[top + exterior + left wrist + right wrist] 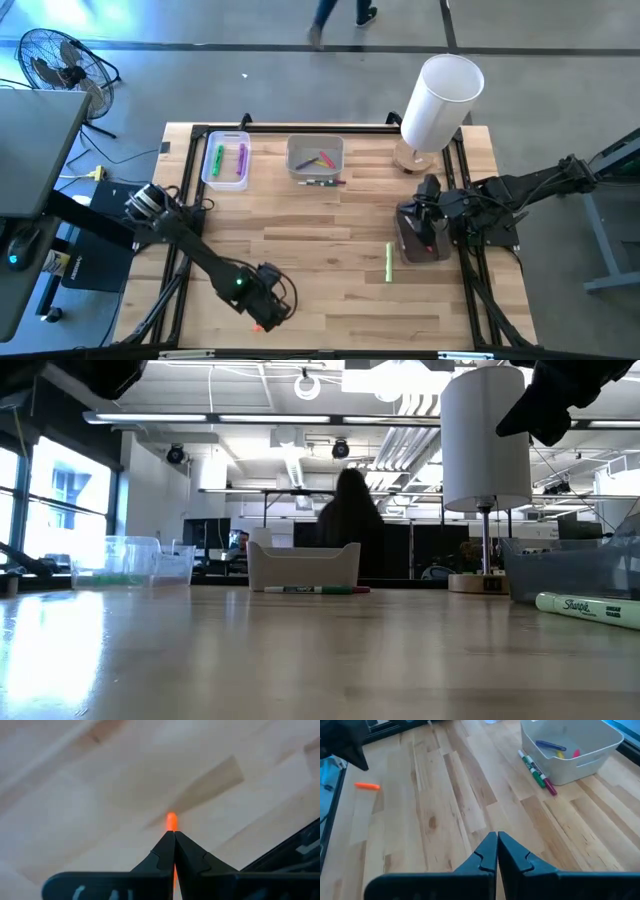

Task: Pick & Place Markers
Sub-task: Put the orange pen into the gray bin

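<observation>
Left gripper (262,322) at the table's front edge hovers closed over an orange marker (171,820), its long axis running straight out from under the fingers; right gripper (497,836) is closed, empty, farther off

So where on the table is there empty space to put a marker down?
The widest bare wood is mid-table, between the left gripper hovering over the orange marker and the loose green marker. The front edge right of that gripper is bare too. It's crowded along the back: clear tray, white bin, lamp, plus the right gripper over the dark tray.
</observation>
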Controlling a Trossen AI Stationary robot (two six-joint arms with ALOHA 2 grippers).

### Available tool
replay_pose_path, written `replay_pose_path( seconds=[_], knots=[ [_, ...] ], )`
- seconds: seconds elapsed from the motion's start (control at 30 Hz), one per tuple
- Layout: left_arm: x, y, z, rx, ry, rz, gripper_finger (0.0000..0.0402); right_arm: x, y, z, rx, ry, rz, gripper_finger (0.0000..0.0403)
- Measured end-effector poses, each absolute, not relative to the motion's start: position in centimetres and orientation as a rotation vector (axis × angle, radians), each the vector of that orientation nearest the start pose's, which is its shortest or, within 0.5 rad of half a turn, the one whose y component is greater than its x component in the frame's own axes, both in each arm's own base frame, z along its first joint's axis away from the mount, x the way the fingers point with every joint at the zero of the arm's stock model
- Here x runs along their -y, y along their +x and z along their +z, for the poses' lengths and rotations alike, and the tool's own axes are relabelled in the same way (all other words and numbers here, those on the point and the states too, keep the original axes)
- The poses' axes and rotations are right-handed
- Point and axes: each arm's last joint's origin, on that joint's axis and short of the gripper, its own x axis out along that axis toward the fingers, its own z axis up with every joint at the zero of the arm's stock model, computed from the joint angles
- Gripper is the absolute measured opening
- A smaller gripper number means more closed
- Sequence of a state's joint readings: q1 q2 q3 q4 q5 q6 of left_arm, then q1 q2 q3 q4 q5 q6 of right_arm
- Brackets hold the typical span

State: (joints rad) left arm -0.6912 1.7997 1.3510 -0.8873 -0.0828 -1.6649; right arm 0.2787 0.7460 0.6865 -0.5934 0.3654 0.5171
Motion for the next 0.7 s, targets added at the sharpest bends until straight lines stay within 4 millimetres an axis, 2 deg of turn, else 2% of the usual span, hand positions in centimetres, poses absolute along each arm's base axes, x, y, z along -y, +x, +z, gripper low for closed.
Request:
replay_pose_path(
  seconds=[0.2, 0.53, 0.7],
  knots=[
    [22.8, 27.9, 20.2, -1.284, -0.93, 0.557, 0.003, -3.1, 14.7, 27.0, -0.58, 0.293, -0.237, 0.0001],
    [23.3, 28.5, 18.4, -1.322, -0.944, 0.59, 0.0138, -3.1, 14.7, 27.0, -0.576, 0.289, -0.248, 0.0001],
    [23.6, 28.7, 16.8, -1.369, -0.923, 0.62, 0.0162, -3.1, 14.7, 27.0, -0.576, 0.289, -0.248, 0.0002]
  ],
)
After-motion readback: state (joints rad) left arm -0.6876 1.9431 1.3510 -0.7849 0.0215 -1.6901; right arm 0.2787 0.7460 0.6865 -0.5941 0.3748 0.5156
